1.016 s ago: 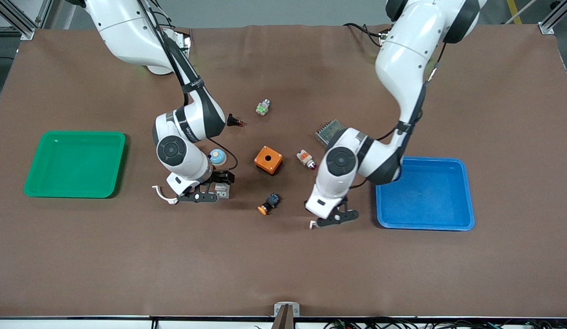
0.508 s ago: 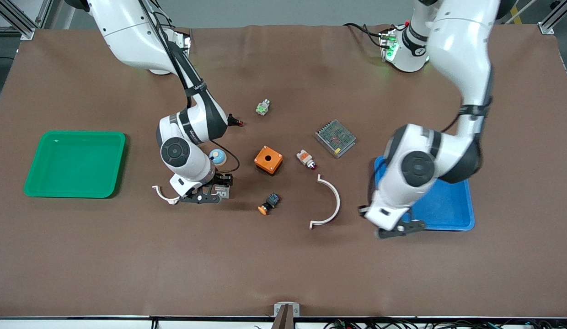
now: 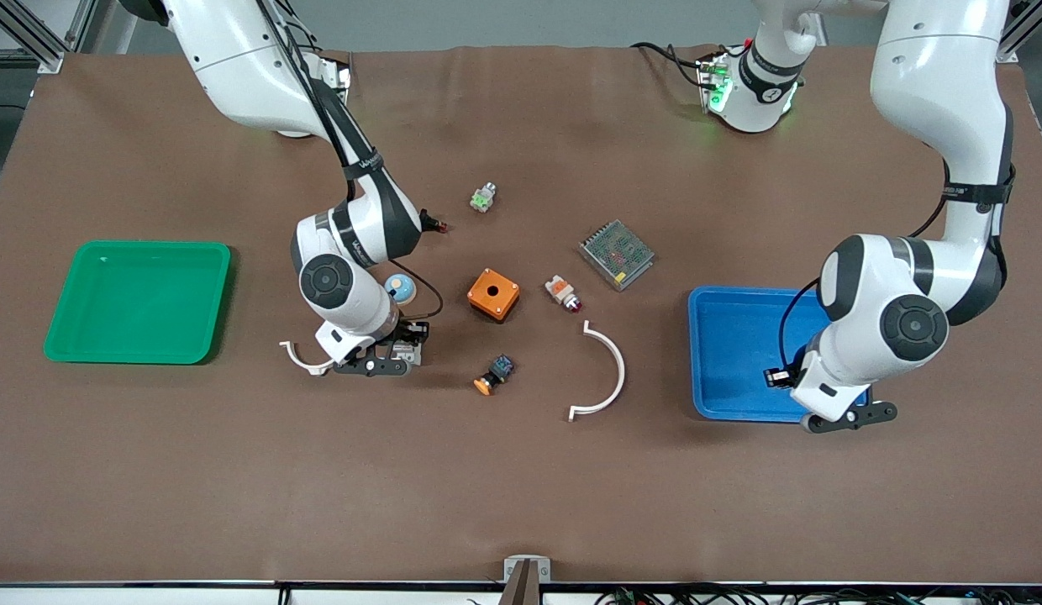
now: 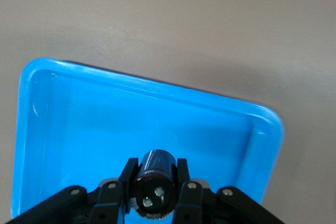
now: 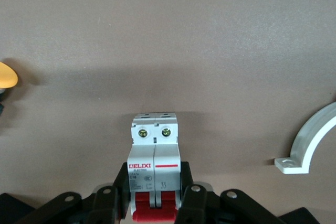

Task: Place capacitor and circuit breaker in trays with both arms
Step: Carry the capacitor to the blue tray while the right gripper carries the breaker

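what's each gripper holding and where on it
Left gripper clamps the capacitor by its round sides over the blue tray. Right gripper grips the circuit breaker near its red-lever end.

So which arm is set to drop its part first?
Left, probably: the left gripper holds the capacitor over the blue tray. The right gripper holds the circuit breaker, with the green tray well away.

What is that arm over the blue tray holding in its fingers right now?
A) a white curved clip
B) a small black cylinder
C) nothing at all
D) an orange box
B: in the left wrist view the left gripper is shut on the capacitor, a small black cylinder, and it hangs over the blue tray. The white curved clip and the orange box lie on the table.
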`<state>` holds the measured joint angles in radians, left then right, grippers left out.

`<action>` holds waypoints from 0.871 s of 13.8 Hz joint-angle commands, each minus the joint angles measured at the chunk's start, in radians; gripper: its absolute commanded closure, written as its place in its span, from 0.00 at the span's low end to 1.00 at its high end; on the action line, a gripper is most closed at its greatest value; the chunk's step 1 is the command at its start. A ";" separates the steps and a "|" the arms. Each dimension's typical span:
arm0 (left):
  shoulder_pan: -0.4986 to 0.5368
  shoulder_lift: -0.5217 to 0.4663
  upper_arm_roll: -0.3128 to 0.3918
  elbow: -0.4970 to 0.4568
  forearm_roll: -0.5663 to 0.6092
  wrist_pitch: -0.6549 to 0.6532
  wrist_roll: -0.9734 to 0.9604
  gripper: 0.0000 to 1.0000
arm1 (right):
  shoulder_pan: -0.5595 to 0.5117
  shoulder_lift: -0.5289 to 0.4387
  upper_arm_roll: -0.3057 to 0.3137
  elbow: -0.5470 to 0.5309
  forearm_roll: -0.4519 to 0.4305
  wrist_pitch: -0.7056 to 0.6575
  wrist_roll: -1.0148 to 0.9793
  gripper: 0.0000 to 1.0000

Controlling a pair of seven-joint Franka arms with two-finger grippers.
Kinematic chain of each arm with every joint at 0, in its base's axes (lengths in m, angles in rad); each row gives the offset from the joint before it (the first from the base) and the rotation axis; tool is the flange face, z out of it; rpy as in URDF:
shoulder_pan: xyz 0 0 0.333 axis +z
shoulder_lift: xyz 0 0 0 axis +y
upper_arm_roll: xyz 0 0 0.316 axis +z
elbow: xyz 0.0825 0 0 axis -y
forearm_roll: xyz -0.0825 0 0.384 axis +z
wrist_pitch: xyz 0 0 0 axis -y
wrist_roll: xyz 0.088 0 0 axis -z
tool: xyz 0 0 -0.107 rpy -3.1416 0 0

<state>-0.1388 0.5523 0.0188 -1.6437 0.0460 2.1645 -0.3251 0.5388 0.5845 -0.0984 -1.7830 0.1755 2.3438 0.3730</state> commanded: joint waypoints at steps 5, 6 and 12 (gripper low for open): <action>0.074 -0.018 -0.016 -0.293 0.015 0.361 0.014 0.97 | -0.114 -0.166 -0.096 0.207 -0.001 -0.574 -0.025 0.87; 0.073 -0.009 -0.014 -0.310 0.015 0.391 0.012 0.96 | -0.137 -0.178 -0.139 0.261 -0.011 -0.683 -0.070 0.87; 0.071 -0.069 -0.016 -0.323 0.015 0.365 0.009 0.00 | -0.311 -0.207 -0.396 0.268 -0.080 -0.856 -0.596 0.86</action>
<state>-0.0734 0.5536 0.0121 -1.9496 0.0461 2.5475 -0.3161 0.3092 0.3627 -0.4731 -1.4874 0.1033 1.4805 -0.0774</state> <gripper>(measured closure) 0.396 0.604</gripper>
